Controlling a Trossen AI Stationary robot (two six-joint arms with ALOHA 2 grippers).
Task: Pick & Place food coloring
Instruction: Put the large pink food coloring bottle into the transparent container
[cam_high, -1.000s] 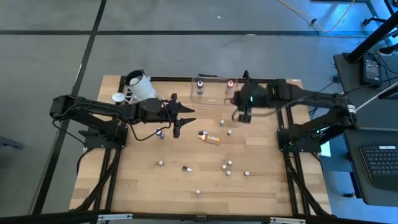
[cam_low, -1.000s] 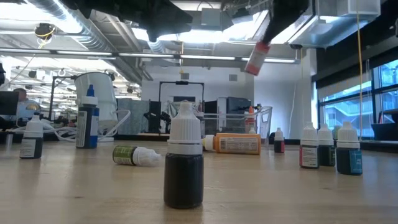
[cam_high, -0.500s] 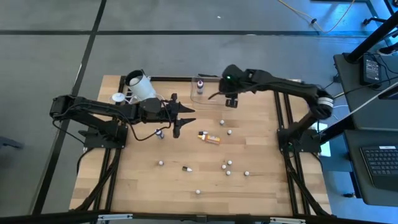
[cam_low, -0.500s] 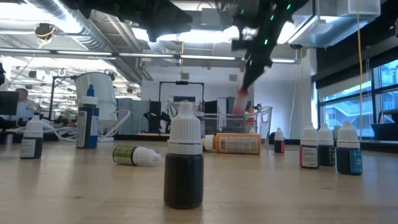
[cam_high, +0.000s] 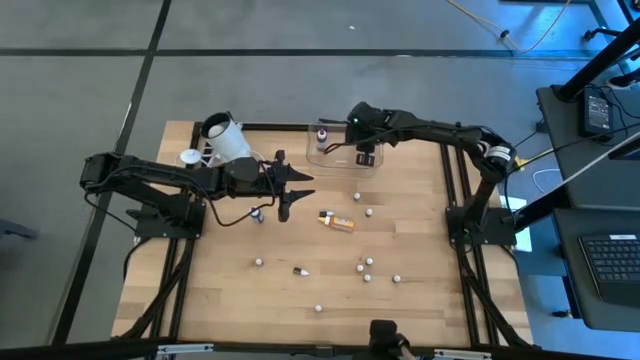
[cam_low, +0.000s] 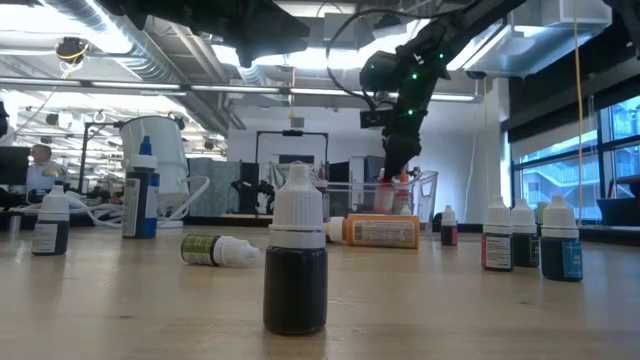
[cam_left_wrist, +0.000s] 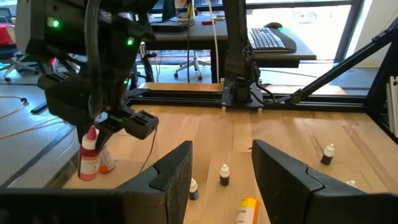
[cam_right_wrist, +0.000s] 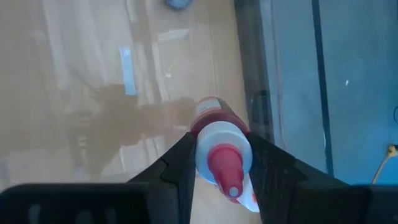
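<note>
Right tool (cam_right_wrist: 219, 163) lowers the gripped small red white-capped bottle (cam_right_wrist: 219, 144) into the far clear rectangular plastic tub (cam_high: 335, 156). Next: release, retract. Left tool (cam_left_wrist: 221, 163) idle, parted.

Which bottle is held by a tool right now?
The red bottle, clamped between the right tool's fingers above the clear tub. Every other bottle stands or lies untouched in the tub or on the table.

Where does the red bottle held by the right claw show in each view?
High: hidden under the right claw, over the clear tub.
Low: red bottle in the tub, centre right.
Left wrist: far left.
Right wrist: centre, between the fingers.
Shared landmark: the tub.
</note>
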